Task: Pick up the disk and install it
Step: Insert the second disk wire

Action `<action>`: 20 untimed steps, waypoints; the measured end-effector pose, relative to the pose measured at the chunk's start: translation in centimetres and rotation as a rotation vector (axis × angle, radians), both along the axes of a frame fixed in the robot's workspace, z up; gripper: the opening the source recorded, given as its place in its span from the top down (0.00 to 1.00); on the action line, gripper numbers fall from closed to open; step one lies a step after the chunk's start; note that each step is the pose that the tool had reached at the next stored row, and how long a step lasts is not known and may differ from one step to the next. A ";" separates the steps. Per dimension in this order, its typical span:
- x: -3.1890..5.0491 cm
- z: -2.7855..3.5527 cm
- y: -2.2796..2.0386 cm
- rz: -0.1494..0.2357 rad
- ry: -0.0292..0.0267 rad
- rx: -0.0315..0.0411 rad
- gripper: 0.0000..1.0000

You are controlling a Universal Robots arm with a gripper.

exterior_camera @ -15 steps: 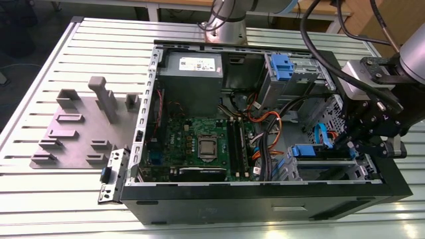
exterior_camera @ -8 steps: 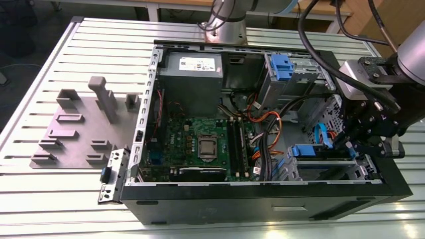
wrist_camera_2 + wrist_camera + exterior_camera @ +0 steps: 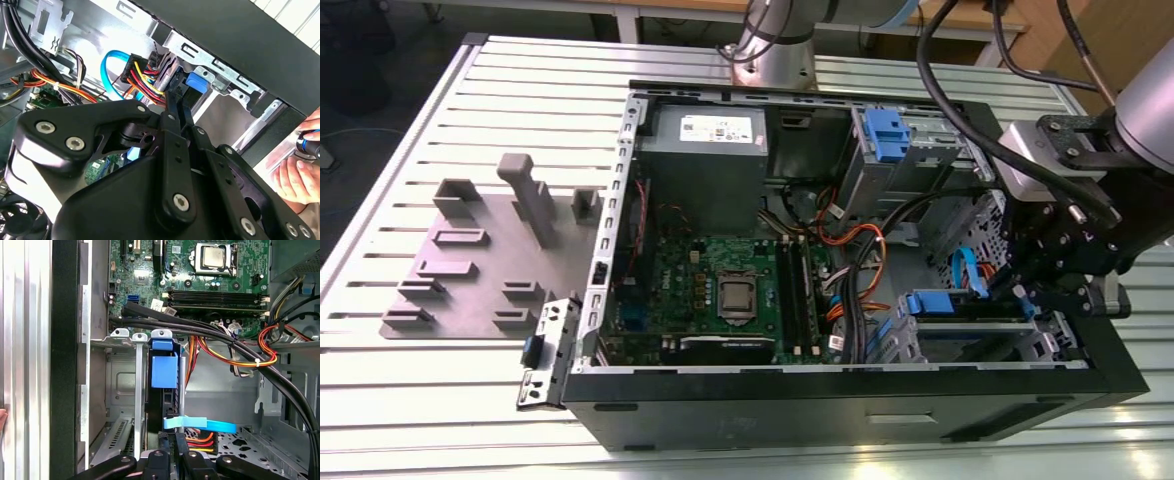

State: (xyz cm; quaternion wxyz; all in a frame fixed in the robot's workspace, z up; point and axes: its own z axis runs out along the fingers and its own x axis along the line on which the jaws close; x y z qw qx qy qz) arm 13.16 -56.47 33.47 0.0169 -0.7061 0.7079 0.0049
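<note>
- Where the arm reaches into the open computer case point(image 3: 854, 385) on the slatted surface point(image 3: 427, 400), hangs the end effector point(image 3: 1027, 290) over the corner at the exterior view's right, above the lower drive cage point(image 3: 987, 335).
- Shows its fingers point(image 3: 172, 107) pressed together in the second wrist view, two black bars side by side with nothing seen between them.
- Points those tips straight at the disk point(image 3: 164, 371), which stands on edge in a slot of the grey cage, marked by its blue plastic rail and tab.
- Puts the disk directly ahead of the tips and very close; cannot tell whether touching or just short of it.
- Runs the disk's long axis level along the cage, across the fingers; judged to be a matter of travel along the fingers' line and not sideways.
- Looks seated or close to seated in the cage, judging by the blue tab point(image 3: 942, 303) sitting level with the cage's edge.
- Crosses just in front of the tips a flat blue cable point(image 3: 210, 425), with a bundle of red, yellow and black wires point(image 3: 145, 77) beside it.
- Shows a person's hands beyond the case wall, well apart from the slot.
</note>
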 end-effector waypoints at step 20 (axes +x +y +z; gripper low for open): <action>0.00 -0.62 0.00 0.000 0.0000 -0.0002 0.84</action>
